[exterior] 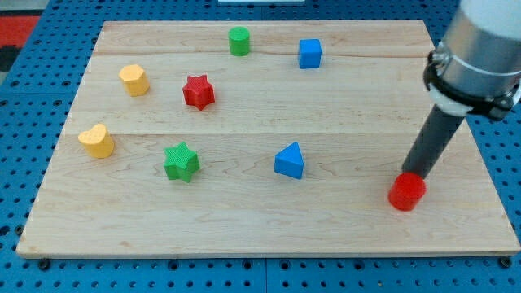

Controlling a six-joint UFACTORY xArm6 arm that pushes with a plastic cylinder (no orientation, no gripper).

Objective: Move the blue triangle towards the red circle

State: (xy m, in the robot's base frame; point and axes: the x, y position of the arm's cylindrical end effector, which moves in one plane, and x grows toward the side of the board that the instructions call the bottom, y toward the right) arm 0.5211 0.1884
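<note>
The blue triangle (290, 160) sits on the wooden board, a little right of centre and towards the view's bottom. The red circle (406, 193) lies at the view's lower right. My tip (413, 172) stands right at the top edge of the red circle, seemingly touching it, well to the right of the blue triangle. The dark rod rises up and to the right to the grey arm (480, 49).
A green star (181, 161) lies left of the blue triangle. A yellow heart (97, 141) and a yellow block (134, 80) are at the left. A red star (198, 91), a green cylinder (238, 41) and a blue cube (309, 54) lie nearer the top.
</note>
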